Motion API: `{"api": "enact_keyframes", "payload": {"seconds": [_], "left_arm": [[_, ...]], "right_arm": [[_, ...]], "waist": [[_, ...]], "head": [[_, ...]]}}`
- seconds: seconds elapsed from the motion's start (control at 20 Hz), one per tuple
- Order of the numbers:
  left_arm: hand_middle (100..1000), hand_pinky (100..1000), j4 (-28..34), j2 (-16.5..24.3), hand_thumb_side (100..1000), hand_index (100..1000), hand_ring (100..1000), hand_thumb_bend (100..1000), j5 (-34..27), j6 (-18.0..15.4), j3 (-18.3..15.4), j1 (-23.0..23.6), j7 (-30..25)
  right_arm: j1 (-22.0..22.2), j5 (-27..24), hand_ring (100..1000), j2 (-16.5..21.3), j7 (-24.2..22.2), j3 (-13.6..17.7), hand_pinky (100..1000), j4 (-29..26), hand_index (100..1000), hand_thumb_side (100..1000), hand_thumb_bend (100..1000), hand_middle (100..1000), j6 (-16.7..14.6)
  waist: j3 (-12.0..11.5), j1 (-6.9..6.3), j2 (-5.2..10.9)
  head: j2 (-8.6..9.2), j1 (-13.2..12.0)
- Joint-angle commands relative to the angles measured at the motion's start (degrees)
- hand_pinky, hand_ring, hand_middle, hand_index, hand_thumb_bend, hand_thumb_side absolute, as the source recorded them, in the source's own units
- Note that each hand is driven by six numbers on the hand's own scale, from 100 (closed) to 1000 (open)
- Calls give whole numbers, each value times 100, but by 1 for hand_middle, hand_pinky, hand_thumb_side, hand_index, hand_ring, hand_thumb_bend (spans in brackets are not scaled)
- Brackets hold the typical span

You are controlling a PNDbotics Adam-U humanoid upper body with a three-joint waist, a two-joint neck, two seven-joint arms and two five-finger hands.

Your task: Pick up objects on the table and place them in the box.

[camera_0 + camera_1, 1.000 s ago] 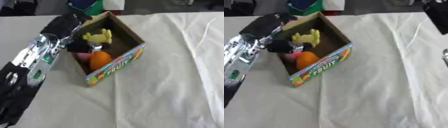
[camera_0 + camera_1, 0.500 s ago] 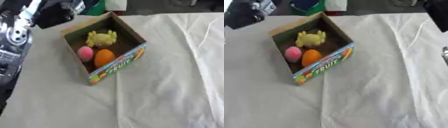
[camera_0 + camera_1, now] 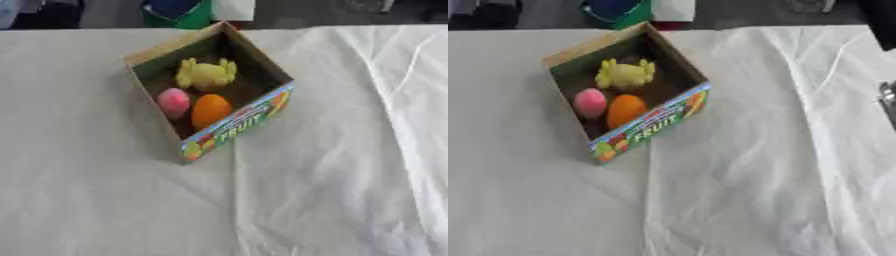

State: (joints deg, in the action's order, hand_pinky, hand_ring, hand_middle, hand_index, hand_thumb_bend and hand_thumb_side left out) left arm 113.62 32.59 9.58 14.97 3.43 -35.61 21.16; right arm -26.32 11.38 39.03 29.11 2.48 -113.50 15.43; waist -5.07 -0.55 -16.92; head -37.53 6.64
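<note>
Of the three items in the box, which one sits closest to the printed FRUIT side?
The orange one: it lies right behind the FRUIT wall of the box. The pink one is beside it to the left; the yellow one sits farthest back.

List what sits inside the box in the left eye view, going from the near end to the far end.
Inside the box: orange object → pink object → yellow object. The orange and pink ones lie almost level, the orange slightly nearer. Neither hand is clearly in view.
</note>
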Motion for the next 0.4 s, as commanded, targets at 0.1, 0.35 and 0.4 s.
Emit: {"api": "enact_keyframes", "payload": {"seconds": [0.1,0.35,0.4], "left_arm": [[650,454,97,281,1000,814,708,120,-476,-480,-314,321,674],[643,455,97,218,1000,812,703,143,-825,-1106,-489,907,1209],[643,456,97,183,1000,811,702,144,-916,-1233,-509,1020,1300]], "right_arm": [[-32,-276,732,25,355,93,693,-109,754,714,100,607,-380],[-3,-439,758,-88,752,123,702,-109,745,693,100,629,-970],[16,-448,760,-103,827,125,702,-109,744,689,100,630,-1099]], "waist": [[-7,26,147],[25,38,117],[19,40,105]], "head": [[-89,108],[-138,77],[-138,51]]}}
